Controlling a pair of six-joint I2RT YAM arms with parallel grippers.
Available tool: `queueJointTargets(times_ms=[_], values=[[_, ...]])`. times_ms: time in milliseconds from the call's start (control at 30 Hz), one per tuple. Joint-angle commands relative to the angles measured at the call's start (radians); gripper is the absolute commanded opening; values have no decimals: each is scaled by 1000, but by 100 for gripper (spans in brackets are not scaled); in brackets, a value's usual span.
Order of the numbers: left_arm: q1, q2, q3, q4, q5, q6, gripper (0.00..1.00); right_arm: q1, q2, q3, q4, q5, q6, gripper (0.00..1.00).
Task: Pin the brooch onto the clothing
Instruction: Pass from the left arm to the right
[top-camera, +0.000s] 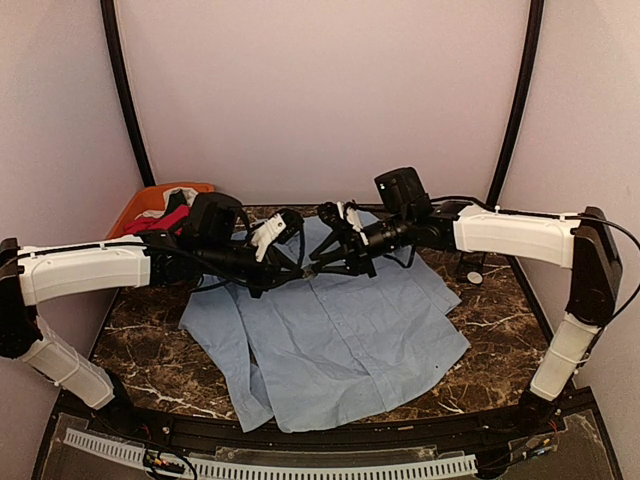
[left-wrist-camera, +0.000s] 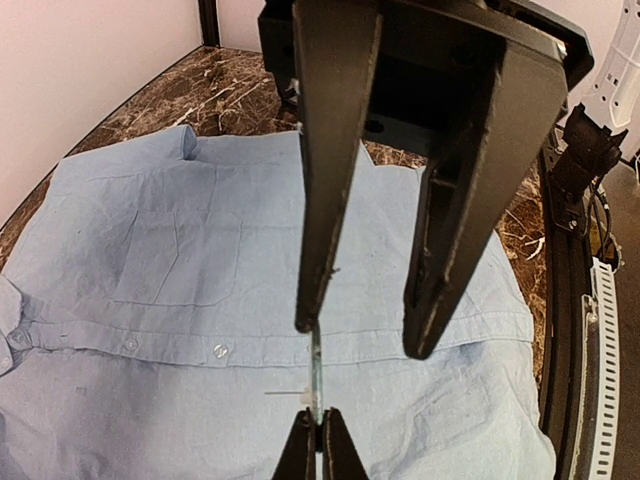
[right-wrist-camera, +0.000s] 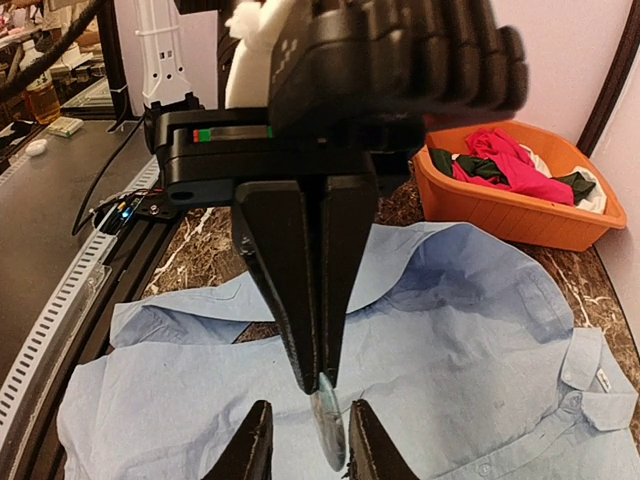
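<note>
Spread on dark marble table (top-camera: 490, 330): light blue collared shirt (top-camera: 340, 340). Above it, left gripper (right-wrist-camera: 320, 375) pinches small round silvery brooch (right-wrist-camera: 328, 430); right gripper (right-wrist-camera: 310, 412) jaws apart, flanking it. Orange plastic basket (right-wrist-camera: 500, 218) holds red, black, white garments (right-wrist-camera: 505, 165).

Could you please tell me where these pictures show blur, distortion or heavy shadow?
Top external view: the black corner poles appear bowed, likely wide-lens distortion. Right wrist view: the left gripper is soft near the lens, the light blue button-up shirt sharper. Left wrist view: the right gripper looms nearly silhouetted.
</note>
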Motion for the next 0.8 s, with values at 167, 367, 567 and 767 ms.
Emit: queueJointTargets(times_ms=[167,367,567,767], values=[[-9,-31,16,-42,3,21,1,-12,-6,-8,31,0,16,23],[-9,-39,13,-33,-10,23,1,-12,22,6,-13,-26,2,22],[-10,-44,9,-28,-1,21,1,-12,48,19,-24,-35,3,22],[-11,-50,2,-15,27,13,1,-11,62,32,-29,-40,5,22]])
